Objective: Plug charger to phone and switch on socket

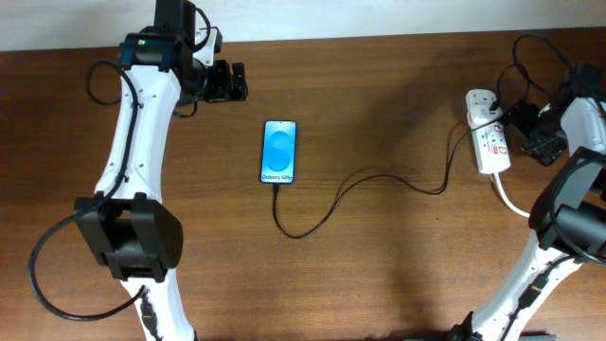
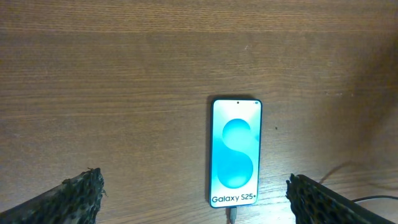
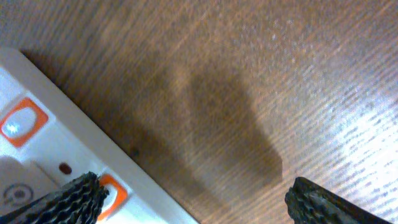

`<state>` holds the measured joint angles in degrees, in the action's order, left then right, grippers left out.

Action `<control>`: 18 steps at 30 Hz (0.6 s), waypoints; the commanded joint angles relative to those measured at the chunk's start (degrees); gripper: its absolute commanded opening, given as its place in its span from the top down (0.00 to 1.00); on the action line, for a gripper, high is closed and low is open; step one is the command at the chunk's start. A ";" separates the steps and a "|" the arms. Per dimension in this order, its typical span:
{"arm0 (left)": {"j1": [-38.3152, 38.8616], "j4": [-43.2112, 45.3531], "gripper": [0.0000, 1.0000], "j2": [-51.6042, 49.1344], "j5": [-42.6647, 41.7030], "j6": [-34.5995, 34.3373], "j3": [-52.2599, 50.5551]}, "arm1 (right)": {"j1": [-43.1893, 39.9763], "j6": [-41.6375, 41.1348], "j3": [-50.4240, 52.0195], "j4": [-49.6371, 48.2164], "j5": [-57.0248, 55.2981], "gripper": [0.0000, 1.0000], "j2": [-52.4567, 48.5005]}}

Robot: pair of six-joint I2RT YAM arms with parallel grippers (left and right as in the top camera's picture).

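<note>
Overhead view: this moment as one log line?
slim blue-screen phone: lying screen up | thin black charger cable: plug at phone's end | white power-strip socket: right hand open by it | left hand: open, empty

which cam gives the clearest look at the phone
The left wrist view: the phone sits large and central, its screen text legible, the charger at its lower end. Overhead shows it whole but small. The right wrist view shows only the socket and table, no phone.
</note>
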<state>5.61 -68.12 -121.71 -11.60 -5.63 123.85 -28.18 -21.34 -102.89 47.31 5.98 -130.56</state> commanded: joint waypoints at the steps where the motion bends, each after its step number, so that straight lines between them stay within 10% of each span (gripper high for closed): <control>1: 0.04 -0.04 0.01 -0.52 -0.63 0.26 -0.22 | 0.81 -0.09 2.56 0.44 0.90 0.02 -1.92; 18: 0.04 -0.02 0.01 -0.52 -0.63 0.26 -0.22 | 0.68 3.04 2.60 5.64 5.49 0.02 -1.62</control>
<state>5.61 -68.12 -121.71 -11.57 -5.63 123.85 -28.84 -20.32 -102.52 50.30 10.66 -130.43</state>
